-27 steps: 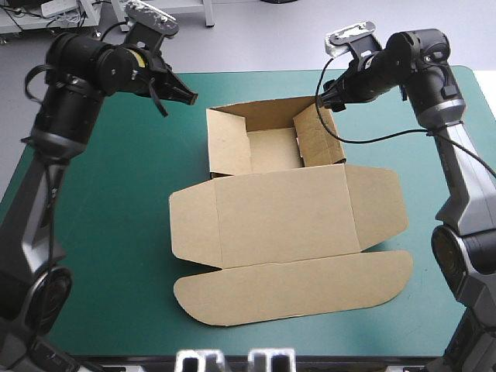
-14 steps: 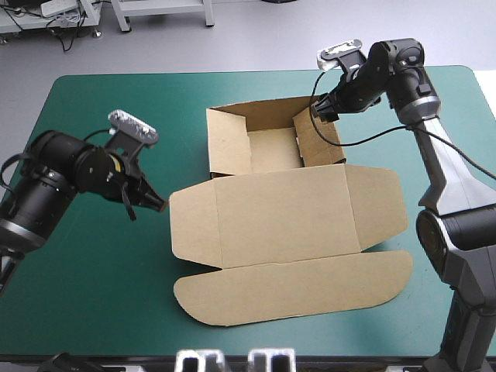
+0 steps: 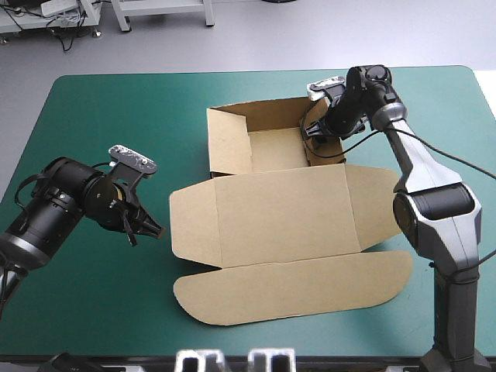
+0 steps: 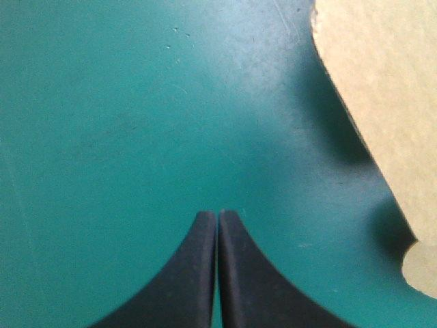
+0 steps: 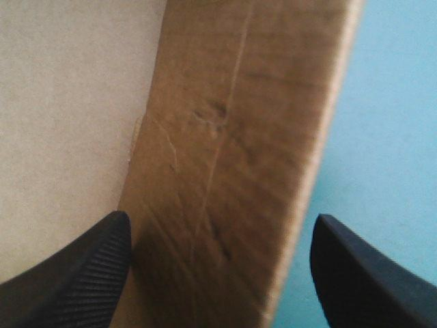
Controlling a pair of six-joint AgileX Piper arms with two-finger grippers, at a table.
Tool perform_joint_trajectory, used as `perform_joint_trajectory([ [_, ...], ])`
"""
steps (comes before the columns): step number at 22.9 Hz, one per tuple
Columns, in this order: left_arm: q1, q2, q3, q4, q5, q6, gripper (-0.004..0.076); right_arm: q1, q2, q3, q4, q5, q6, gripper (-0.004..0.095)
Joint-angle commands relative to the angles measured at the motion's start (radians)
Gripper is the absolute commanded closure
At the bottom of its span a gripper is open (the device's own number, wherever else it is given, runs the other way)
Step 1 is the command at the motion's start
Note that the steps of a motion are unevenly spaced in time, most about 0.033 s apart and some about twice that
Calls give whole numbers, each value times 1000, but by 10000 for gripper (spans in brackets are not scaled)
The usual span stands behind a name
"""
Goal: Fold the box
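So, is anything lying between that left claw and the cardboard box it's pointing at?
Nothing visible. The left gripper, shut, is just beside the left flap of the box, and only a strip of bare teal-green cover lies between them.

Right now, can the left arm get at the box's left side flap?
Probably yes. The left gripper, fingers shut, sits just beside the flap of the box, with only bare teal-green cover between them.
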Motion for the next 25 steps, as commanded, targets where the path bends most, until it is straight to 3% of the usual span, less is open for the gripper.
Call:
perform_joint_trajectory([
  [1,0,-27,-24,3,44,-20,727,-6,-54,-28,48,-13,-8,287],
  [6,0,-27,-23,-10,44,-34,728,-6,-46,-28,56,3,-13,595],
  [7,0,-27,-20,-12,44,-34,728,-6,-46,-28,56,3,-25,675],
  [8,0,-27,-19,-12,44,-34,728,-6,-46,-32,51,3,-62,834],
  [10,0,-34,-19,9,44,-34,733,-16,-46,-36,28,3,-72,922],
  [13,0,-70,-19,15,41,-35,733,-76,-46,-43,28,3,-76,926],
  [17,0,-136,-19,10,42,-42,733,-244,-56,-90,23,3,-76,926],
  [22,0,-138,-19,8,33,-54,733,-420,-63,-153,-94,1,-54,926],
  [25,0,-138,-19,11,33,-54,733,-495,-61,-153,-107,-9,-54,926],
])
